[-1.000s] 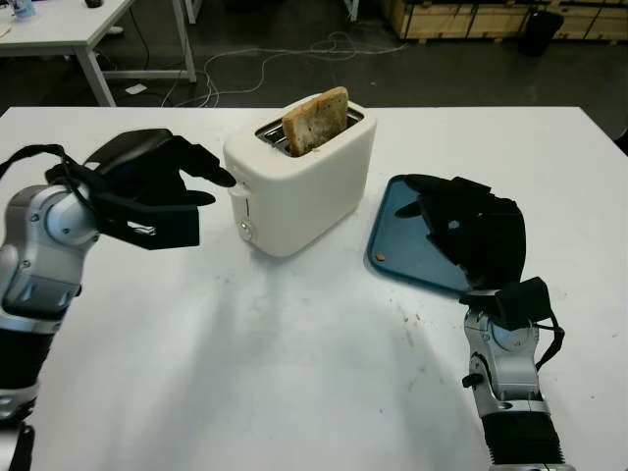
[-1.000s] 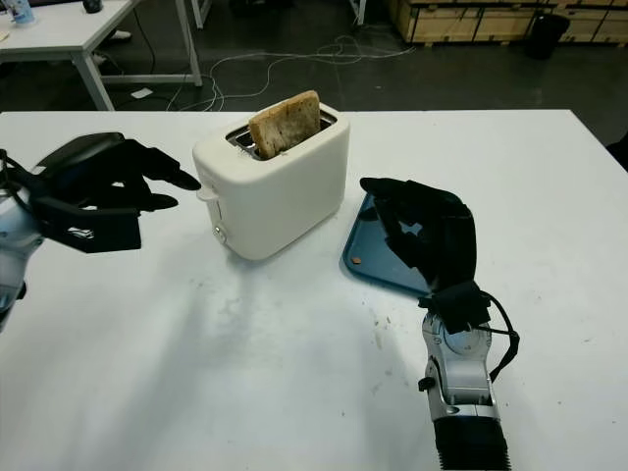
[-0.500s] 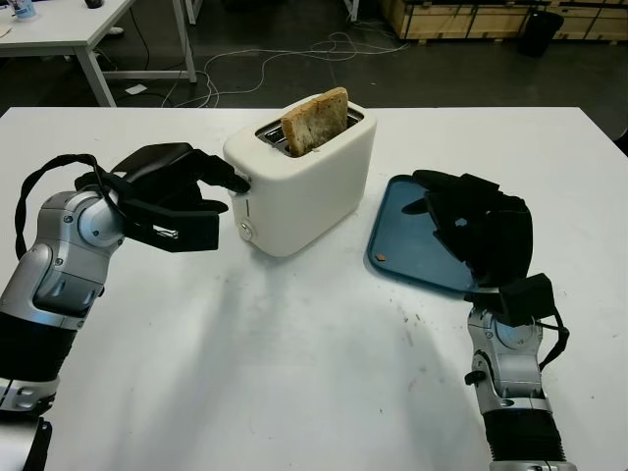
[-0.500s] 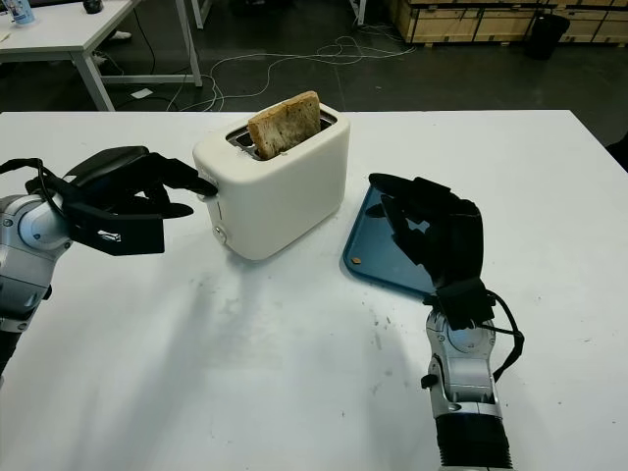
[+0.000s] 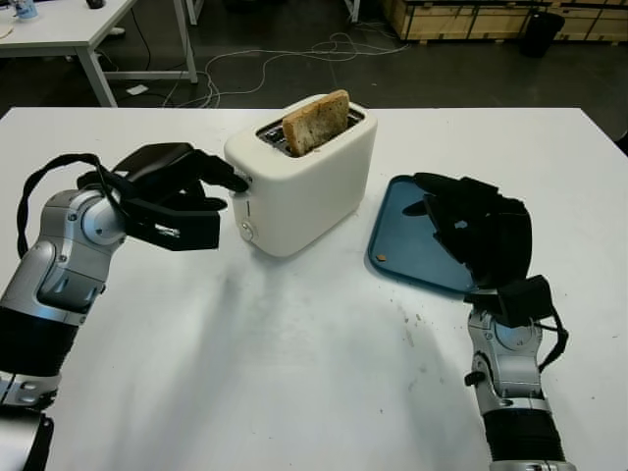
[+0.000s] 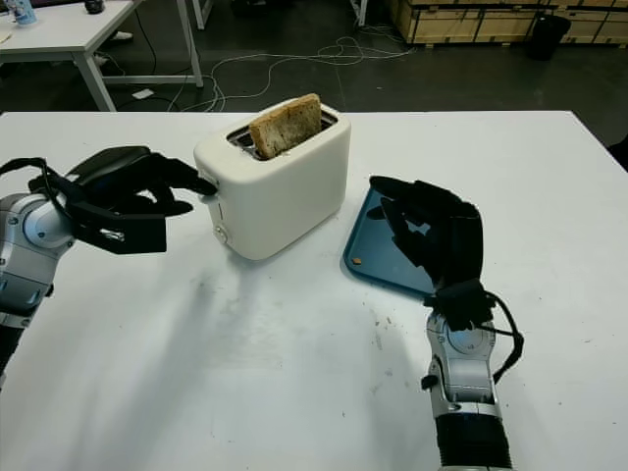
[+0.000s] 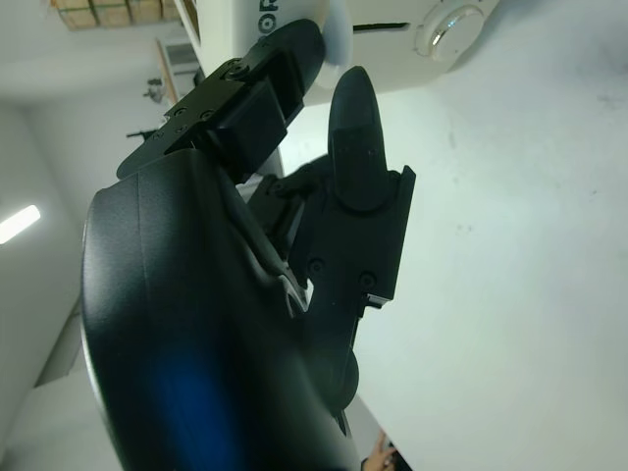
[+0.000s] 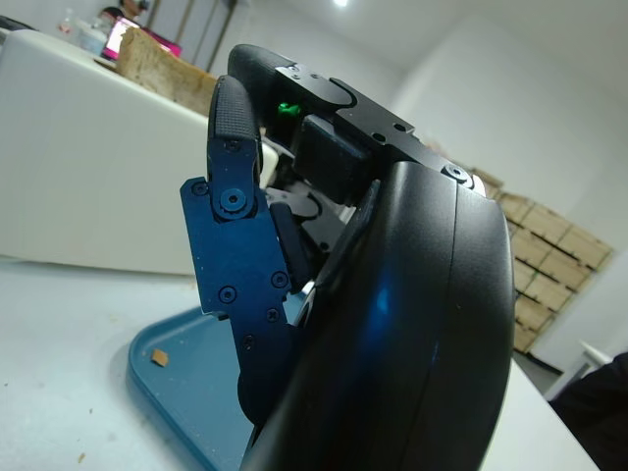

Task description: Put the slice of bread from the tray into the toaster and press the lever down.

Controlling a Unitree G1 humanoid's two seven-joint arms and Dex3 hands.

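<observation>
1. The left robot hand (image 5: 186,191) is a black, hard-shelled three-finger unit on a silver metal arm. It holds nothing. One fingertip (image 5: 234,182) reaches the small white lever (image 6: 209,185) on the end face of the toaster (image 5: 306,182); whether it presses on it or just touches I cannot tell.

2. The toaster stands directly ahead of that hand, a smooth, glossy white plastic box with rounded corners. A round white knob (image 7: 449,22) sits low on the same end face, below the fingertip.

3. The slice of bread (image 5: 316,122) stands tilted in the toaster's top slot, about half of it above the rim. It is roughly rectangular, with a brown crust and a pale, speckled crumb.

4. The right robot hand (image 5: 476,235) is raised over the near edge of the tray (image 5: 404,235), palm toward the toaster, open and holding nothing.

5. The tray is flat, dark blue, with rounded corners and a low lip. A small brown crumb (image 5: 381,257) lies in its near corner, beside the right hand.

6. The desk (image 5: 294,373) is matte white, with faint smudges and dark specks near the right arm.
</observation>
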